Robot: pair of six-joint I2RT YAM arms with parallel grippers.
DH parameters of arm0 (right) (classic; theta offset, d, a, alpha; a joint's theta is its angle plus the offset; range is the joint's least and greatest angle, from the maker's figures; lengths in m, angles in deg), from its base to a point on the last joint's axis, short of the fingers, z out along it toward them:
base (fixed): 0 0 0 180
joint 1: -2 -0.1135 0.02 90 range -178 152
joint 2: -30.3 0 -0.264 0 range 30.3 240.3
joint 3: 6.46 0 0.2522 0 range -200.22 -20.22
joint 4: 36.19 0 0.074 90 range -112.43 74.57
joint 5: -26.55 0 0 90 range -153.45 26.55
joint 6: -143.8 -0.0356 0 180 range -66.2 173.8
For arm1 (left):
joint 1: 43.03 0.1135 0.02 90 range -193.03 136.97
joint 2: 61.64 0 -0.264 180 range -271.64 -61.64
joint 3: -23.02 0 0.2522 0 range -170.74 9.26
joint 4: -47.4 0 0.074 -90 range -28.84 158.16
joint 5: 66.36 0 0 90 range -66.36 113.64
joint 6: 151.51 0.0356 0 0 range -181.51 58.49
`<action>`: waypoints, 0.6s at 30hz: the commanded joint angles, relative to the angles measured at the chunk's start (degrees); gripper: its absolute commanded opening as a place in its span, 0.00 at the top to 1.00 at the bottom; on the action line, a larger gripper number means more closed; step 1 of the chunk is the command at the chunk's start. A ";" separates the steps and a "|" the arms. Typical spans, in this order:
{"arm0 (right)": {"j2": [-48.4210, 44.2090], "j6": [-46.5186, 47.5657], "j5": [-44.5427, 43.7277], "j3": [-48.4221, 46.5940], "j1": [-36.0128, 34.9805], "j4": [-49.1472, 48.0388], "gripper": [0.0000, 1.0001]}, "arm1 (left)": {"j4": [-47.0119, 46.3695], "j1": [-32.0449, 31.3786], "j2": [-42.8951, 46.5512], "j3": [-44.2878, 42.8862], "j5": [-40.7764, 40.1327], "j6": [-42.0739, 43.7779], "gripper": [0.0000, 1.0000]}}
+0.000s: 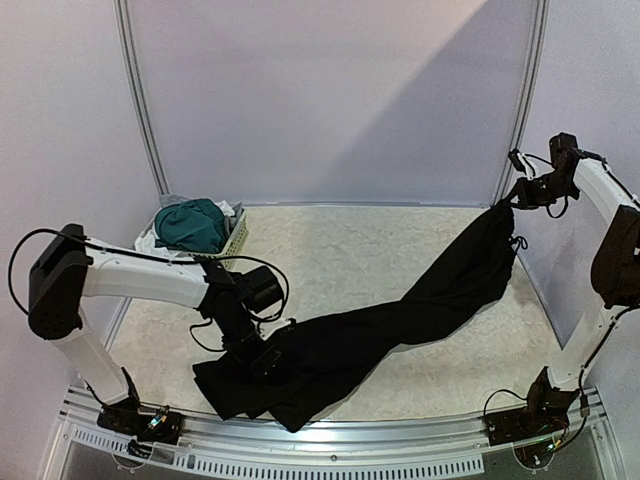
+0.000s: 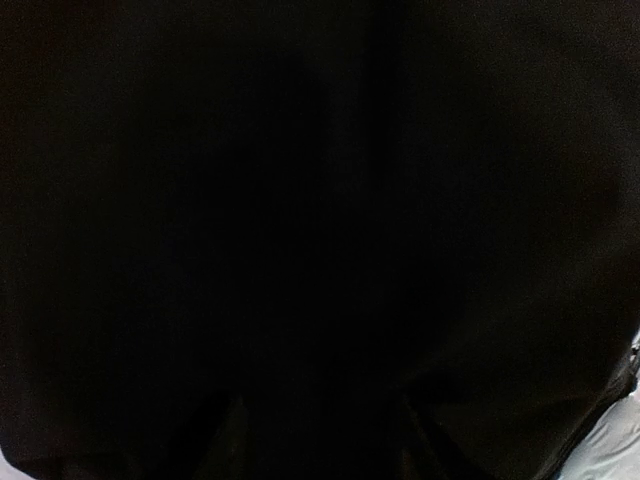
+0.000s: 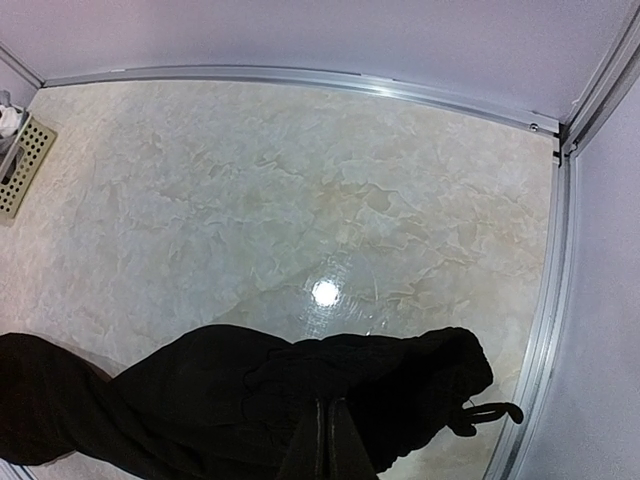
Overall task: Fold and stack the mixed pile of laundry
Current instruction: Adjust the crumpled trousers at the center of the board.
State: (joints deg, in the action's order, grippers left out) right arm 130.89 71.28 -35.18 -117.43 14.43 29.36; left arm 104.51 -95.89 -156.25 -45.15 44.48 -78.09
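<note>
Right gripper (image 3: 325, 412) has its two fingers pressed together on a bunched end of the black trousers (image 1: 400, 320), holding that end up off the table (image 1: 350, 240) at the far right, close to the side wall (image 1: 600, 90). In the right wrist view the dark fabric wraps around the shut fingers, and a short cord (image 3: 492, 412) dangles from the bunch on its right. From the pinch the trousers hang down and then run as one long, twisted band diagonally across the pale marbled tabletop towards the near left, where they spread into a crumpled heap at the front edge, touching the metal rail (image 1: 400, 435).

Left gripper (image 1: 262, 358) is down on that heap, its arm bent over from the left. Its wrist view is filled almost wholly with black cloth, so I cannot tell whether its fingers are apart or closed on the fabric.

Further out, in the far left corner, a small pale perforated basket (image 1: 238, 235) sits against the back wall. The teal-green shorts (image 1: 192, 225) lie bundled in it, with a white cloth (image 1: 150, 240) showing beside and beneath them. The basket and its contents are well apart from both grippers.
</note>
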 commanded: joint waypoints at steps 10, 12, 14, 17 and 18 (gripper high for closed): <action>8.97 -7.54 3.31 -14.58 0.09 -0.25 1.00 | 15.56 5.61 -5.10 -41.00 -27.80 14.63 1.00; 10.99 -9.16 3.58 -19.23 0.07 0.86 1.00 | 18.96 6.76 -5.81 -50.51 -26.46 15.91 1.00; 11.70 -9.78 3.61 -22.78 0.13 1.93 1.00 | 24.16 6.77 -7.10 -57.96 -22.58 15.95 1.00; 10.40 -9.76 3.55 -22.10 0.06 1.82 1.00 | 27.85 5.08 -6.08 -52.60 -17.25 12.50 0.73; 9.24 -9.62 3.48 -21.21 0.13 1.41 1.00 | 25.47 3.73 -4.11 -46.79 -18.16 11.28 0.55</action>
State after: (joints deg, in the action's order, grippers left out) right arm 142.43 63.23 -32.77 -138.04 14.41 30.54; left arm 121.13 -88.68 -161.32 -102.79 22.98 -64.69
